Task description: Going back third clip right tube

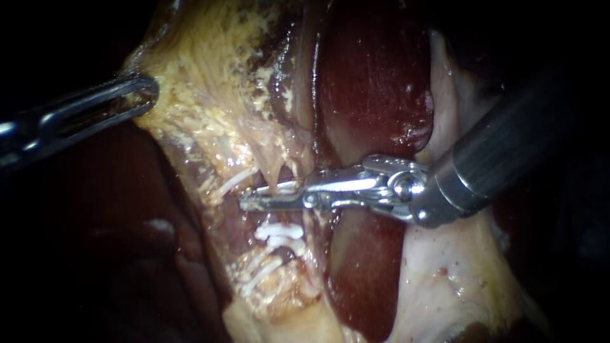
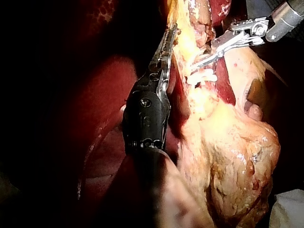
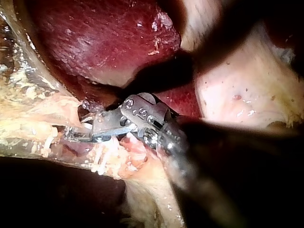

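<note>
Two clips lie just below right tool.

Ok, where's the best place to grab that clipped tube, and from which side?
Probably the bare stretch of tube just above the white clips, from the right with jaws crosswise, as the right instrument lies now, jaws open. The tube runs roughly vertical there, and clips fill the length below. The left instrument, shut on the fatty tissue, holds it exposed.
</note>
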Motion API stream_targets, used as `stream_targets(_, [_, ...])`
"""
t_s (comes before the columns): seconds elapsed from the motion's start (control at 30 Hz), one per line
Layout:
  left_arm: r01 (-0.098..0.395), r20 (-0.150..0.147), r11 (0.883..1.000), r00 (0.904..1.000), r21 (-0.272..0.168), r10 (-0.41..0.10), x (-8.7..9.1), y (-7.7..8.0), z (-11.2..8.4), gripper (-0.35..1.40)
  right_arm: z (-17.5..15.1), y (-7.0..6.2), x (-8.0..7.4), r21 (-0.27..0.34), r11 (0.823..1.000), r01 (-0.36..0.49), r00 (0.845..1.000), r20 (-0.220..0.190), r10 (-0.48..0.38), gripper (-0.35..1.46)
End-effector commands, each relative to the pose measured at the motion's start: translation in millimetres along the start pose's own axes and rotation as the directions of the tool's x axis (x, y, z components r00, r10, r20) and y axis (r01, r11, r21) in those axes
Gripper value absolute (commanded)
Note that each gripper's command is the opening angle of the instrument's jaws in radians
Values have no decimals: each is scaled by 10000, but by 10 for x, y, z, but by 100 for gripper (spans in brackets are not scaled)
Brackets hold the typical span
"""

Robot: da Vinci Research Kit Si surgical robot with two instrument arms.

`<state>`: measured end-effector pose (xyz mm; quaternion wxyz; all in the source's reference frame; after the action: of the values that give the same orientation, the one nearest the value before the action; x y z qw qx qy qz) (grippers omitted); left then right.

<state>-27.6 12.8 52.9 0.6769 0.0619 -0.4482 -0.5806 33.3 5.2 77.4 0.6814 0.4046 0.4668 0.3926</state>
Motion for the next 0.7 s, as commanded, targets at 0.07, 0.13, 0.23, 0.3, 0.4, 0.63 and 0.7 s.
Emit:
stream_targets(0.07, [2,0,10000,10000,2,-2,0,0,0,-35,0,0,0,-1,10000,1,10000,1,-1,-35])
stream_targets(0.13, [2,0,10000,10000,2,-2,0,0,0,-35,0,0,0,-1,10000,1,10000,1,-1,-35])
stream_targets(0.23, [2,0,10000,10000,2,-2,0,0,0,-35,-1,0,0,2,10000,2,10000,3,-2,-35])
stream_targets(0.3, [1,-1,10000,10000,4,-1,0,0,-1,-35,-2,0,-1,6,10000,2,10000,6,-2,-12])
stream_targets(0.4, [-1,7,10000,10000,-20,1,0,1,-1,-35,-1,1,1,-18,9983,586,9983,2,-586,44])
stream_targets(0.63, [-1,6,10000,10000,-18,1,0,1,-1,-35,-2,4,1,-301,9887,1471,9889,-185,-1477,60])
stream_targets(0.7, [-2,6,10000,10000,-18,2,0,1,-2,-35,-3,3,0,-293,9868,1591,9870,-173,-1597,60])
